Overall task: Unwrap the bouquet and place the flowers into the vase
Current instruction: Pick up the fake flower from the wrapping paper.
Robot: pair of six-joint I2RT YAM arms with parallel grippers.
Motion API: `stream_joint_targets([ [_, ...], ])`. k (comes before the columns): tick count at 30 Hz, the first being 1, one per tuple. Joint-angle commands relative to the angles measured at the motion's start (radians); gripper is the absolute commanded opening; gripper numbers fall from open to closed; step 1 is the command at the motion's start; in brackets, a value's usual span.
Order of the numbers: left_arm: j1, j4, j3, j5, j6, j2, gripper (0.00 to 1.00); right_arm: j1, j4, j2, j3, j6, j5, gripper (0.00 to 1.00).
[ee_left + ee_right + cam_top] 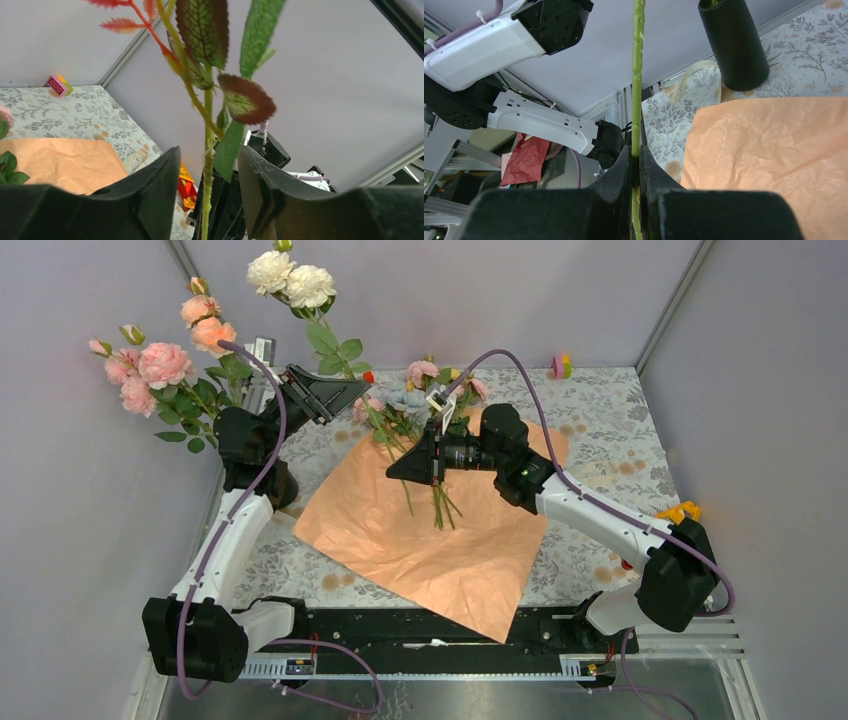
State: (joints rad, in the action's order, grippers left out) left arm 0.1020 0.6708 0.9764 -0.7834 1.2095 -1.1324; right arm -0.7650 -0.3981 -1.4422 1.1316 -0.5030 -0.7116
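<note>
- Unwrapping looks finished: the wrapping paper (420,540) lies open and flat on the counter (610,430), peach side up.
- The step in hand is moving the flowers across one at a time. A bunch of pink and peach roses (165,365) stands tall at the far left.
- The vase (731,45) sits upright just off the paper's edge. From overhead it is hidden behind the left arm.
- The left hand (209,152) is up to the right of those roses with its fingers part open. A leafy white-rose stem (208,107) runs between them with a gap beside the stalk, so I judge it is not gripped.
- The right hand (635,155) is pressed together on the same green stem (638,75), held above the paper.
- A few loose flowers (400,405) lie near the paper's far edge.
- Next, as I read it, the left hand should close on the white-rose stem.
- The right hand then has to let go, and the left hand to carry the stem to the vase, cut end down. The mouth is narrow and crowded — that calls for an upright stem and a slow descent.
</note>
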Motion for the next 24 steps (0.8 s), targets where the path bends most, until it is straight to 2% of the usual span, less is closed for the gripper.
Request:
stream_joint_targets([
  [1, -0.001, 0.095, -0.002, -0.022, 0.027, 0.009, 0.44, -0.009, -0.018, 0.028, 0.034, 0.008, -0.050, 0.00],
  [10, -0.001, 0.080, -0.003, -0.019, 0.014, 0.013, 0.02, -0.009, -0.008, 0.017, 0.038, 0.012, -0.038, 0.00],
  [17, -0.001, 0.029, 0.009, -0.025, -0.039, 0.018, 0.00, -0.008, 0.019, 0.023, 0.042, 0.029, -0.006, 0.02],
  [19, -0.001, 0.006, 0.017, -0.034, -0.069, 0.019, 0.00, -0.009, 0.037, 0.031, 0.040, 0.043, 0.014, 0.20],
  [22, -0.001, -0.078, 0.040, -0.042, -0.156, 0.031, 0.00, -0.010, 0.074, 0.048, 0.035, 0.071, 0.059, 0.56],
  [24, -0.002, -0.184, 0.074, -0.048, -0.266, 0.044, 0.00, -0.009, 0.088, 0.070, 0.020, 0.090, 0.090, 0.71],
])
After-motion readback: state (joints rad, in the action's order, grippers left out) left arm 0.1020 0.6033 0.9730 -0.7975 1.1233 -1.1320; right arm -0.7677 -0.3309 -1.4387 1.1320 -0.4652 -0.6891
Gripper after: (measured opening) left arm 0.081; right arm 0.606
